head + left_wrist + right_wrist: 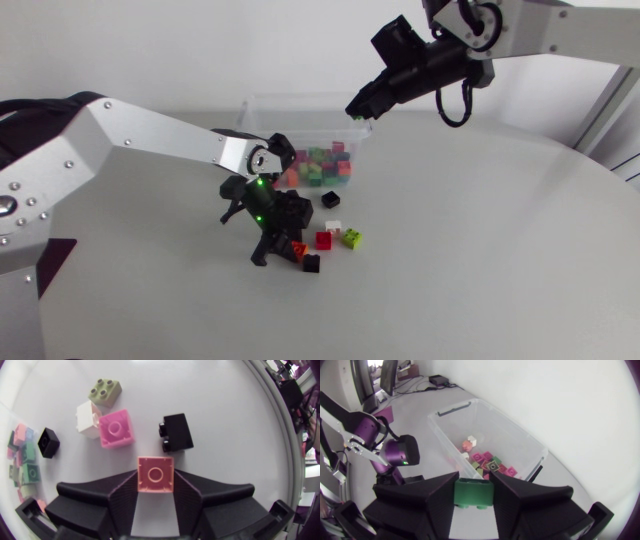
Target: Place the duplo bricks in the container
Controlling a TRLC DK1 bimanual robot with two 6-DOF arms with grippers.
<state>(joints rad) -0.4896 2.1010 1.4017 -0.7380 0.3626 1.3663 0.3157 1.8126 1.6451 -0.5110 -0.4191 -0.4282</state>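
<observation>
Spanning the pale table [480,250], the left arm [150,135] comes in from the side and bends down to a scatter of loose duplo bricks. The right arm [540,30] hangs high over the table's far part. Between them stands the clear plastic container [262,108], a layer of pink, green and red bricks on its floor.

The right gripper [474,481] hovers above the container's rim. Its two fingers are clamped from both sides on a dark green brick [474,495], held in the air over the open box.

The left gripper [155,474] is low at the table, near the container. Its fingers press against opposite sides of a salmon brick [155,471], whose hollow underside faces the wrist camera. Whether that brick rests on the table cannot be told.

Ahead of the left gripper lies a pink brick [116,428], touching a white brick [87,419], with an olive-green brick [104,391] just beyond. A black brick [176,432] lies on its side near the pink one. A smaller black brick [48,442] sits apart, closer to the container.
</observation>
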